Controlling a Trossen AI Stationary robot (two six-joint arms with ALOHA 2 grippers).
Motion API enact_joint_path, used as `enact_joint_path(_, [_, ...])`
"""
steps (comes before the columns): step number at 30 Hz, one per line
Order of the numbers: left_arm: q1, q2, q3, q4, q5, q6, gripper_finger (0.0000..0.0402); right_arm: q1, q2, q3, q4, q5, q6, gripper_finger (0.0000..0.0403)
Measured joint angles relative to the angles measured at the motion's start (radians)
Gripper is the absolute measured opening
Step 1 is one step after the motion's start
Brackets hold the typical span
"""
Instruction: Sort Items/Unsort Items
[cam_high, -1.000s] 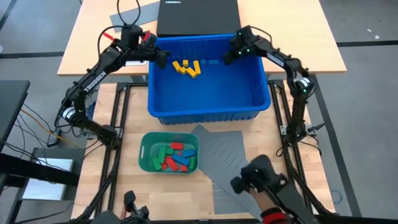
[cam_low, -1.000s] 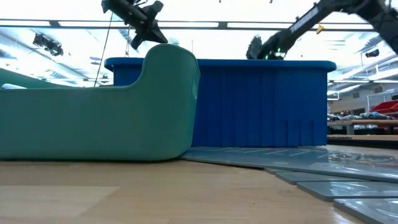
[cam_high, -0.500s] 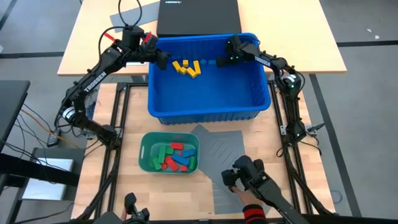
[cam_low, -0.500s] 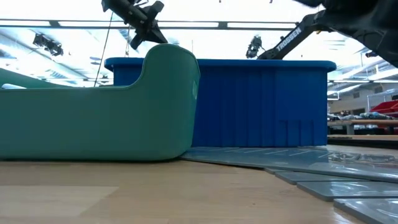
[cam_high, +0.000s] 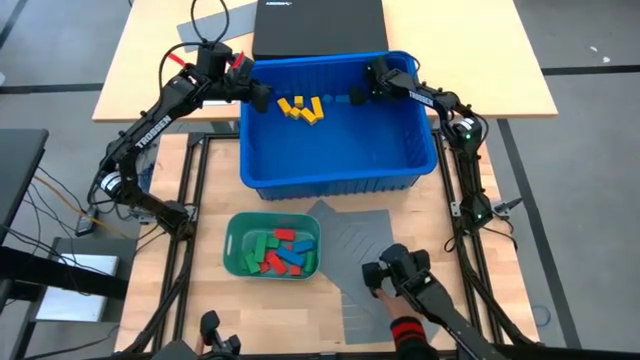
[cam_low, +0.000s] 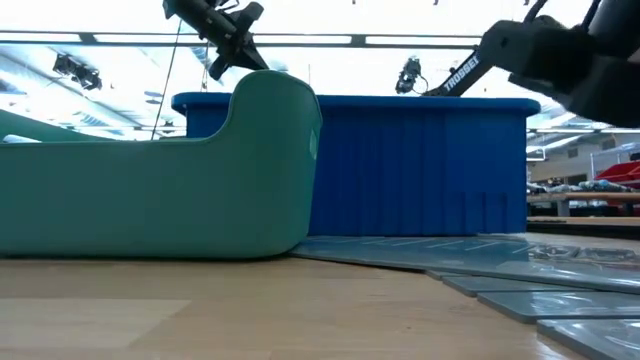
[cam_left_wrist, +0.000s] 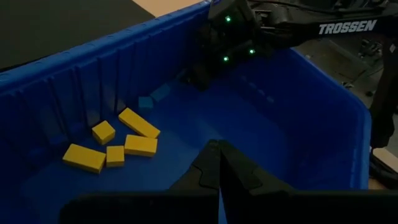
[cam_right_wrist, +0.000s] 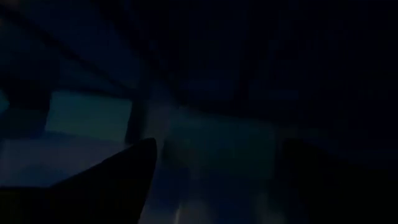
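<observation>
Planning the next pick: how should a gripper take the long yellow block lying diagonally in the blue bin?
Come straight down and pinch the long yellow block across its narrow width. It lies flat in the blue bin, its long sides free, though other yellow blocks lie close.

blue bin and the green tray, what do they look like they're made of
The blue bin looks like moulded plastic: one even colour, with vertical ribs on its walls. The green tray also looks like plastic, smooth with rounded corners and a slight sheen. Neither can be told for certain from looks alone.

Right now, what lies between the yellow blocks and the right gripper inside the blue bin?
Two small blue blocks on the bin floor, seen in the left wrist view, between yellow blocks and right gripper.
</observation>
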Motion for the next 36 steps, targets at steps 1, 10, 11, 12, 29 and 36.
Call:
enact_joint_path(1, [0.000,0.000,0.000,0.001,-0.001,0.000,0.0005,-0.001,0.006,0.000,0.015,0.002,-0.002,0.0345])
enact_joint_path(10, [0.000,0.000,0.000,-0.007,-0.006,-0.005,0.0005,0.001,0.055,0.002,0.037,-0.031,-0.006,0.0309])
enact_joint_path(11, [0.000,0.000,0.000,-0.008,-0.006,-0.006,0.0005,0.003,0.055,0.002,0.031,-0.030,-0.005,0.0302])
enact_joint_path(12, [0.000,0.000,0.000,-0.010,-0.006,-0.007,0.0005,0.004,0.055,0.003,0.027,-0.021,-0.004,0.0294])
enact_joint_path(29, [-0.001,0.000,0.000,-0.020,0.002,-0.009,0.0005,0.078,-0.162,-0.001,-0.101,-0.096,-0.039,0.0283])
enact_joint_path(36, [-0.001,0.000,0.000,-0.022,0.081,0.022,0.0005,0.229,-0.350,0.000,-0.161,-0.259,0.006,0.0283])
